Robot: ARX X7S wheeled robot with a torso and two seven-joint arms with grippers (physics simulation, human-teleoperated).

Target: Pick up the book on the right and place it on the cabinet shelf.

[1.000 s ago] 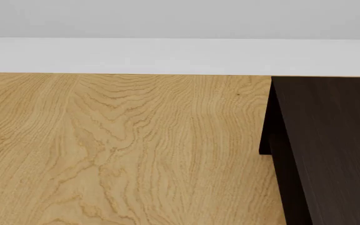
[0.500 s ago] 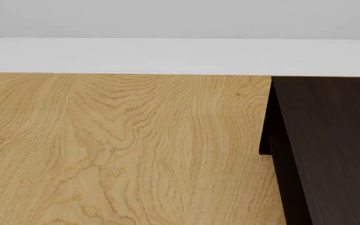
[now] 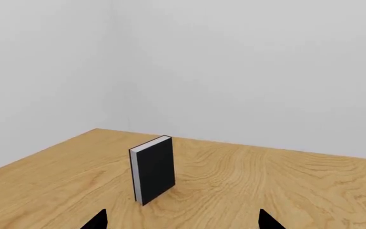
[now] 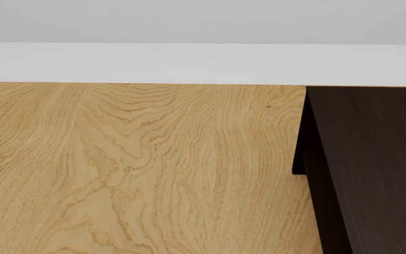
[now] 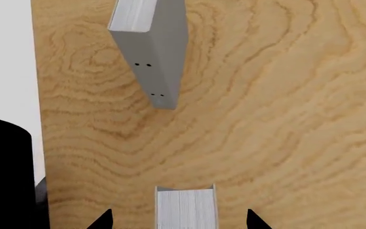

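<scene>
— three books in all, we count. which arm sees which?

— the left wrist camera gives us the black book (image 3: 152, 170), upright on the wooden table (image 3: 285, 186), page edges turned toward the lens. the left gripper (image 3: 183, 224) shows only two dark fingertips (image 3: 97, 220), set wide with bare wood between them. we call that claw released, well short of the black book.

— and from the head?

— neither arm shows there. at left and centre of the frame we have only the table's pale grain (image 4: 139, 169), with a white wall band across the top. at the right edge sits the cabinet shelf (image 4: 372, 153), a very dark board running from mid-frame down to the lower right corner, with a narrower dark board under its left side. we see no book on it.

— so where is the book we want?

— in the right wrist view. the book (image 5: 186, 206), light grey with white page edges, stands between the fingertips (image 5: 103, 220) of the right gripper (image 5: 177, 222). we see a strip of table on each side of it, so that claw is spread around it and not grasping.

— and the other grey one?

— the second grey book (image 5: 152, 47) stands on the table farther out, apart from the first, tilted a little in the picture. which of the two counts as the right-hand one we cannot tell from this view.
</scene>
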